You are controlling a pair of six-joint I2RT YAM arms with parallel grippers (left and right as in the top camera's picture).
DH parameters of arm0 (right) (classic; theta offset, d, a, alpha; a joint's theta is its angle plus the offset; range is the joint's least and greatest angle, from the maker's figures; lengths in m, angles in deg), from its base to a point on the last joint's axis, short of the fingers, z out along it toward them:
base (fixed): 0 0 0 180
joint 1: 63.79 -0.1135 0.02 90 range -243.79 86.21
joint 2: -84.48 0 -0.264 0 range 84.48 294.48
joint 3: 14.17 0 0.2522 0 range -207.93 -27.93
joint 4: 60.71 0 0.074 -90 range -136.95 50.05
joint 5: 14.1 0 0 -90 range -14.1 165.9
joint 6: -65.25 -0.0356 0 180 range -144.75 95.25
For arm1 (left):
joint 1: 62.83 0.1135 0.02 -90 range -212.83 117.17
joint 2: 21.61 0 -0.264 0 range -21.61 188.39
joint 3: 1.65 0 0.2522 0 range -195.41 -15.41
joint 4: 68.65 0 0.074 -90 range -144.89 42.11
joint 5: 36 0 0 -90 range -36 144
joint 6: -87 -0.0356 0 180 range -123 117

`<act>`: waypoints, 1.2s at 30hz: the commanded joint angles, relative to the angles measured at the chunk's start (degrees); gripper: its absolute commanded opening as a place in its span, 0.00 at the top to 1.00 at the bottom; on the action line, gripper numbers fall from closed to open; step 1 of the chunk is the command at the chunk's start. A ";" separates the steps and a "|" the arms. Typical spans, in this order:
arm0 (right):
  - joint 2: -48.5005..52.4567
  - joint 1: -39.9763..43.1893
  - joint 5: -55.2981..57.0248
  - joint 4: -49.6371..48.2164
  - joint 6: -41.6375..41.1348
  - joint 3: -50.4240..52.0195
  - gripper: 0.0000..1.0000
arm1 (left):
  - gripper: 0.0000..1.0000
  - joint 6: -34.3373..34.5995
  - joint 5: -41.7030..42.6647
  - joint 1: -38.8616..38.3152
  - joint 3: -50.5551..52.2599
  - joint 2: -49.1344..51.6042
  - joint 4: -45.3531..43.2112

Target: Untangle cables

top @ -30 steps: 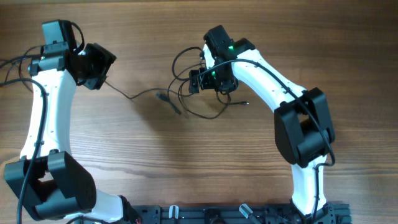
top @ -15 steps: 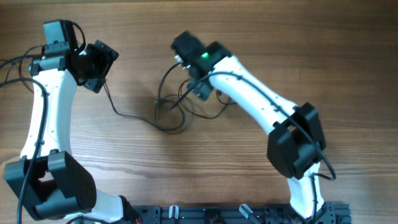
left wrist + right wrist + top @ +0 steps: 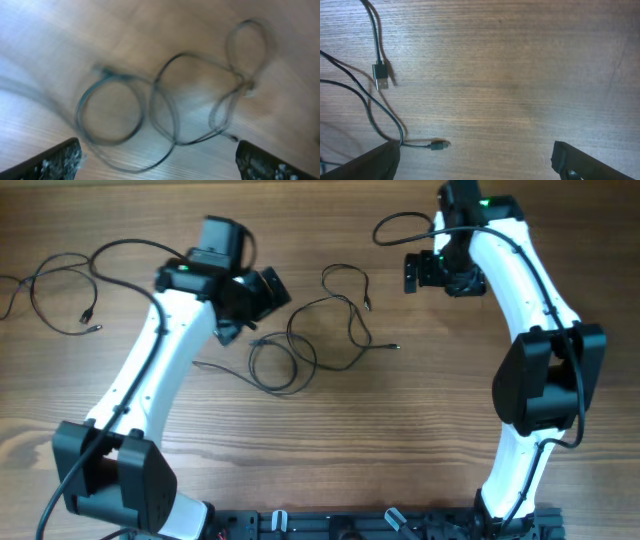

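Wooden table, seen from overhead; cables lie in loose tangled loops near centre, slightly toward 12 o'clock; separate cord trails off at 10 o'clock; left gripper hovers just at 10 o'clock of the loops, jaws spread wide, nothing between them; right gripper at 1 o'clock, well apart from the loops, jaws likewise wide and empty.

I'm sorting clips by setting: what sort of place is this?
Probably a robotics lab bench: a white-and-black left robot arm and its right twin stand at a wood-grain tabletop, with thin black cables lying in loose loops.
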 commanded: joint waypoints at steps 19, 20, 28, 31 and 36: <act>0.04 0.37 -3.15 -11.26 -1.22 0.15 0.00 | 0.30 51.87 -9.46 -6.23 32.04 1.20 -16.17; 0.04 0.37 -3.15 -14.32 -1.25 0.15 0.00 | 0.35 49.72 -10.51 -6.71 32.24 1.20 -16.22; 0.04 0.37 -3.15 -28.41 -1.22 0.15 0.00 | 0.96 43.34 -21.03 -6.71 32.20 1.11 -16.06; 0.04 0.37 -3.15 -28.39 -1.25 0.15 0.00 | 0.96 32.57 -25.79 -3.61 28.83 -0.52 -15.91; 0.04 0.37 -3.15 -28.39 -1.25 0.15 0.00 | 0.96 18.62 -27.85 6.84 17.00 -4.79 -16.24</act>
